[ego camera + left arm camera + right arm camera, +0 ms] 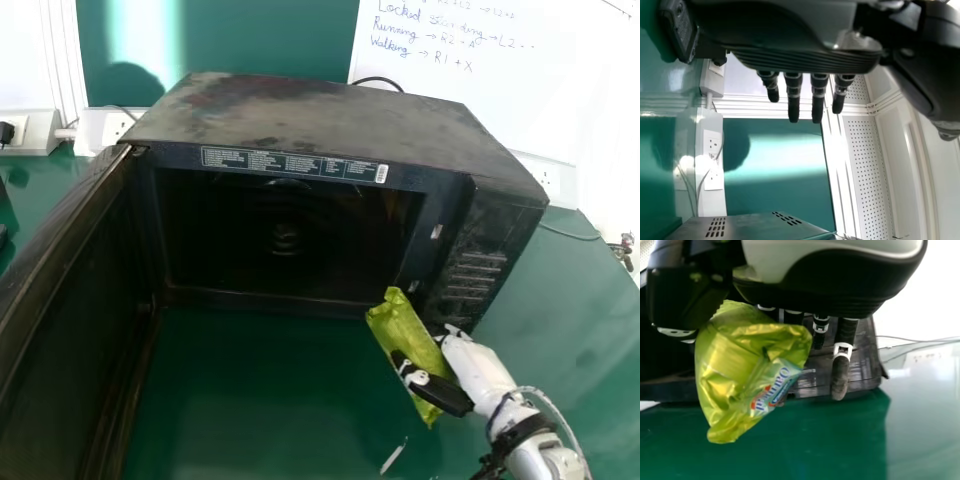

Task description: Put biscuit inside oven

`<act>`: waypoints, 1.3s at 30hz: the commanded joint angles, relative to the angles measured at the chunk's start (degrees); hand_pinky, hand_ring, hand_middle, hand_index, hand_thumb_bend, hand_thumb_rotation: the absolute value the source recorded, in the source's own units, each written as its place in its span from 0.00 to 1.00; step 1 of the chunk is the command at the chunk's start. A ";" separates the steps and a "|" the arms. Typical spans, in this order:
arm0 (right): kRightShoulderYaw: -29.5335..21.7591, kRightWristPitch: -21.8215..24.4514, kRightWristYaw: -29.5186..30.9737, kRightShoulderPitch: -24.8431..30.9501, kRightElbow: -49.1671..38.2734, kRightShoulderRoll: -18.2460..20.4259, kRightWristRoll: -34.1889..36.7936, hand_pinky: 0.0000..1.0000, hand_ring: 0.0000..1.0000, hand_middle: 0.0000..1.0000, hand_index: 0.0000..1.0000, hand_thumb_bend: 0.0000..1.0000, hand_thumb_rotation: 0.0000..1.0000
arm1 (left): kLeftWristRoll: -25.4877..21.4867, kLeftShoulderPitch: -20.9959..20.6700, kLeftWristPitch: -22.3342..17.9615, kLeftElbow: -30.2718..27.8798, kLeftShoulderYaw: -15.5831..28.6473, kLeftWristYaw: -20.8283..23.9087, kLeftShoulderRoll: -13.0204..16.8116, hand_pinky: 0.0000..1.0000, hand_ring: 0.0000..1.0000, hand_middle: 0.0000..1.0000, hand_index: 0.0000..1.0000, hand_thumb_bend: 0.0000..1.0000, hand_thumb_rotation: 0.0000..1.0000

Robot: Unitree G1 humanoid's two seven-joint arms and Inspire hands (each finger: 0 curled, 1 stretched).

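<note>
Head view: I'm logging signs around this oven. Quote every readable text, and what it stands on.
Whiteboard, handwritten: "Walking → R1 + X"
Whiteboard: "Running →", rest unclear
Whiteboard: "Locked", rest unclear
Whiteboard, top line: cut off
Oven, label strip, control panel: too small to read

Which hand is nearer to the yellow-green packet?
The right hand: it holds the packet in front of the oven. The left hand, its fingers straight, is apart from the packet.

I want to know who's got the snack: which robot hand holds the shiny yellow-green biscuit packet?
The robot's black-and-white right hand: its thumb lies across the yellow-green packet. The dark left hand holds nothing.
</note>
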 commanded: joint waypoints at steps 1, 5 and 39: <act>0.72 0.92 0.33 -1.37 -1.32 1.50 0.82 0.27 0.33 0.42 0.51 0.53 0.00 | 0.01 0.76 0.19 -0.63 -0.08 0.42 -0.17 0.97 0.91 0.94 1.00 1.00 1.00; 2.13 3.09 0.88 -2.82 -1.87 2.82 0.55 0.23 0.31 0.41 0.51 0.52 0.00 | -0.16 0.80 0.09 -0.56 -0.02 0.25 -0.14 0.98 0.91 0.94 1.00 1.00 1.00; 9.05 22.45 5.67 -13.61 0.02 13.57 8.71 0.16 0.25 0.39 0.51 0.52 0.00 | -0.32 1.69 0.64 -1.93 -0.08 1.16 -0.30 0.97 0.91 0.94 1.00 1.00 1.00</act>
